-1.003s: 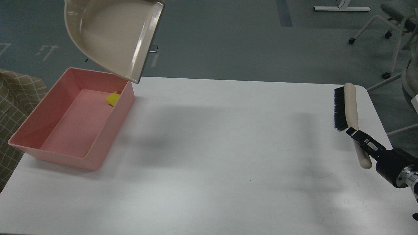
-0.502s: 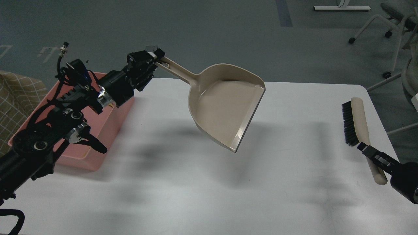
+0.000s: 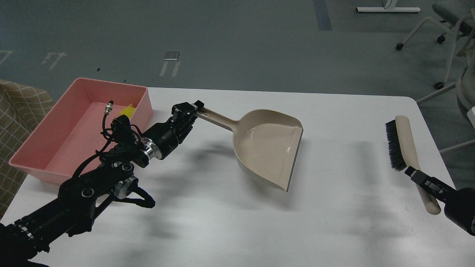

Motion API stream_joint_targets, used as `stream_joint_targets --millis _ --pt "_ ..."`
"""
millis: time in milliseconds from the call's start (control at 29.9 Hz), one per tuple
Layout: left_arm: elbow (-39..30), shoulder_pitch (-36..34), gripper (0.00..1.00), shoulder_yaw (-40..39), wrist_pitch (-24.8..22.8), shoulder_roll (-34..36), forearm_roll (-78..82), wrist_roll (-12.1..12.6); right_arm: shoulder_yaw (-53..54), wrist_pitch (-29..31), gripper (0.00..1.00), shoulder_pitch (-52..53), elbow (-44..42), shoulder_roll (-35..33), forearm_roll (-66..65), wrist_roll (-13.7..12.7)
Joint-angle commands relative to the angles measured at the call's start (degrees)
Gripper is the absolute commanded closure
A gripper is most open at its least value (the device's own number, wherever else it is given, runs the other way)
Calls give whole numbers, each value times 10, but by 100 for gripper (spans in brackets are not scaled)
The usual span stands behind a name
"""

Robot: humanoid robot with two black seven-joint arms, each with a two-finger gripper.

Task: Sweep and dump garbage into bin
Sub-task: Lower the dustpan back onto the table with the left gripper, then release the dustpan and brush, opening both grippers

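The pink bin (image 3: 44, 133) stands at the table's left rear. A yellow scrap (image 3: 128, 110) lies inside it near the right wall; the whitish-tan strip is not visible. My left gripper (image 3: 191, 110) is shut on the end of the beige dustpan's handle, and the dustpan (image 3: 269, 146) is empty, low over the middle of the white table (image 3: 230, 222). My right gripper (image 3: 417, 178) is shut on the handle of the beige brush (image 3: 400, 142) with black bristles at the table's right edge.
A checked cloth (image 3: 18, 122) lies left of the bin. White chair legs (image 3: 434, 33) stand on the grey floor at the far right. The table's right edge runs just beside the brush.
The dustpan swung from tipped over the bin to the table's middle and then came down lower. My left arm came into view and dropped. The brush shifted slightly toward me.
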Motion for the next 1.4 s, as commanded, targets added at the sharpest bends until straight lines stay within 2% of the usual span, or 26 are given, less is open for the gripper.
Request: stream_joint_targets --millis 0,100,268,535,669,936,1371 --pt "0 6 100 -6 16 -6 -46 3 0 1 88 -5 1 -2 0 0" --pt "-1 5 100 -6 49 -17 -82 3 0 2 88 -7 -5 -40 0 2" --pt "3 3 100 3 76 -41 -78 3 -2 2 88 -6 -10 -66 -1 2" --pt "36 3 100 4 95 -48 -76 3 -33 2 88 34 -40 -58 -1 4" --pt "37 -1 100 12 98 -48 -75 3 -66 1 88 62 -52 -42 -2 24" --pt "38 -11 100 69 121 -54 -74 1 -91 2 88 79 -69 -35 -5 25" --pt "39 -9 100 71 126 -80 -59 0 -93 2 83 79 -81 -24 -5 25"
